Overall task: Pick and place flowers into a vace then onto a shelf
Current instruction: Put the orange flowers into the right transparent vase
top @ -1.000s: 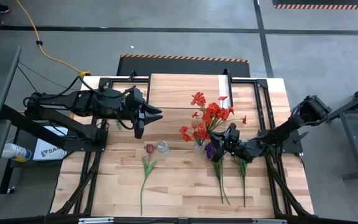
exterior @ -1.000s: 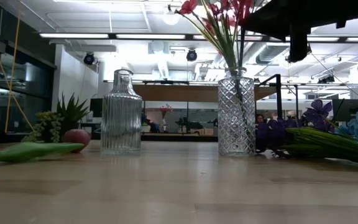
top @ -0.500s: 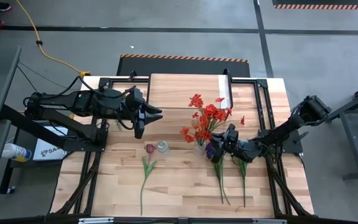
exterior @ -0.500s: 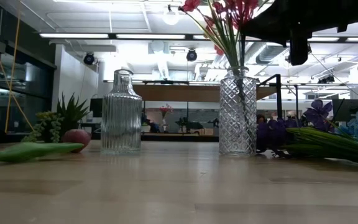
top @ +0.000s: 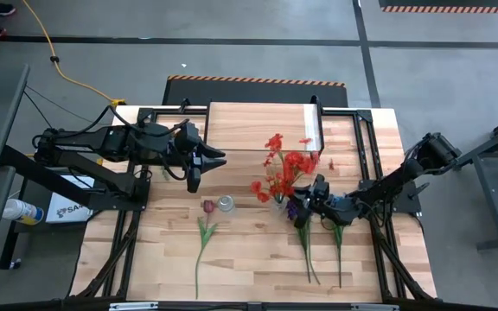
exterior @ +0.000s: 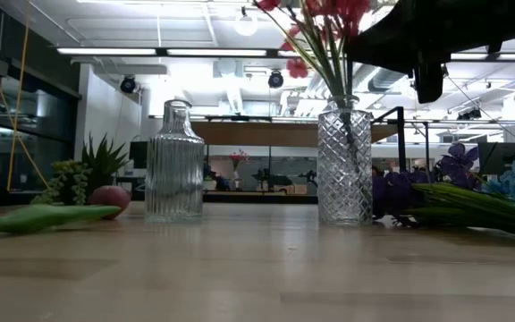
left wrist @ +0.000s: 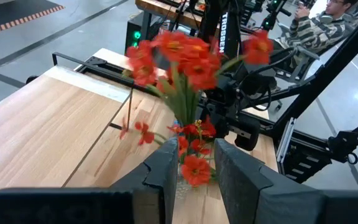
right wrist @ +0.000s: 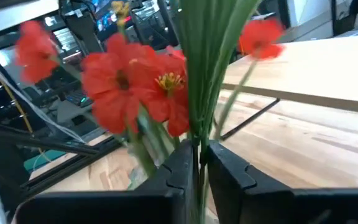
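Two vases up front: the cut-glass vase (exterior: 344,161) holds the red flowers (top: 285,166), the ribbed vase (exterior: 174,163) sits empty. Right gripper (right wrist: 194,163) is above the cut-glass vase, jaws pinched on the green stems (right wrist: 202,68). Left gripper (left wrist: 191,165) waits well apart over the table's left side, fingers a little apart, holding nothing. Purple flowers (top: 293,207) and a tulip (top: 207,207) lie flat on the table (top: 249,259). The shelf (top: 262,128) at the back is bare.

Risks as I see them: the top-heavy bunch flops sideways on release and tips the vase; or the stems snag between the fingers when the gripper lifts, dragging the bunch out.
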Robot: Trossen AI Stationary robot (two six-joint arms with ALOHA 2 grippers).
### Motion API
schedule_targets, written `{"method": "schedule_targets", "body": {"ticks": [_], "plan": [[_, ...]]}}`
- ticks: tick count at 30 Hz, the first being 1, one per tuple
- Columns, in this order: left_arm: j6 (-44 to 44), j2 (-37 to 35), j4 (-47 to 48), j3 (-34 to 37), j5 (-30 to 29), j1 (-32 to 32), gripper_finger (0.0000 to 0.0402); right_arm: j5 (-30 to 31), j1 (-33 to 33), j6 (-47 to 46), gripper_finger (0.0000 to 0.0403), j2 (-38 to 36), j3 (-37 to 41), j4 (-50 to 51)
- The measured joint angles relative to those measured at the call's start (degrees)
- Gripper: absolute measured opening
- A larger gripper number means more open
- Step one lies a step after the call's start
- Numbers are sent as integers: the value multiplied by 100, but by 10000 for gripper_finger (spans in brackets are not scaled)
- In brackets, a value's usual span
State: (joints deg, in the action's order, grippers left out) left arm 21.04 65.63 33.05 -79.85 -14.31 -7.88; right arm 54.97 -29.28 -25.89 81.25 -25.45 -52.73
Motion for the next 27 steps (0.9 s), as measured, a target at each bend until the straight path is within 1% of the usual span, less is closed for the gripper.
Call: {"method": "schedule_targets", "body": {"ticks": [7, 14, 19, 27], "plan": [[-40, 0, 1, 0, 2, 0, 138, -243, 0, -87, 74, 0, 0, 20], [-42, 0, 1, 0, 4, 0, 138, -599, -2, -111, 95, 0, 0, 155], [-42, 0, 1, 0, 4, 0, 138, -647, -41, -111, 105, 0, 0, 178], [-129, 0, 1, 0, 9, 0, 138, -526, -190, -116, 122, 0, 0, 281]]}}
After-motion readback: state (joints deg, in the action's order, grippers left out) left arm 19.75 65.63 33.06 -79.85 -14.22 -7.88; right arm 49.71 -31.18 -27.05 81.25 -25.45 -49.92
